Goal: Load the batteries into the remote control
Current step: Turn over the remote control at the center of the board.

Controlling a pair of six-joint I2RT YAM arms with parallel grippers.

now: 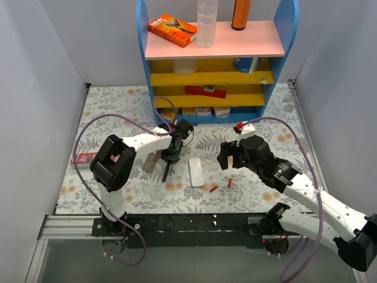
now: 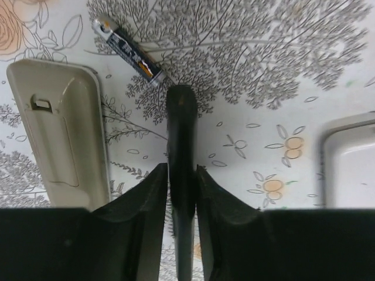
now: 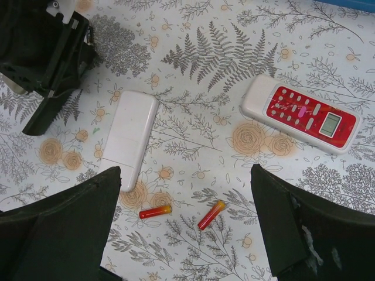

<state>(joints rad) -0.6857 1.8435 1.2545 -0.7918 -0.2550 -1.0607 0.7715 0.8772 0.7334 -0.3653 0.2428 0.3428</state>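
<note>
Your right gripper point(image 3: 184, 175) is wide open — two red batteries point(image 3: 155, 212) lie on the table point(image 3: 234, 47) between its jaws, the white remote point(image 3: 129, 137) just past them. Your left gripper point(image 2: 181, 170) pinches a thin black bar point(image 2: 180, 117) (a dark battery point(image 2: 129, 51) lies beyond its tip).

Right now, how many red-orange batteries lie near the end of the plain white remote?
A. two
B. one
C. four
A: just two red-orange batteries show in the right wrist view, the second beside the first, both just past the end of the plain white remote.
</note>
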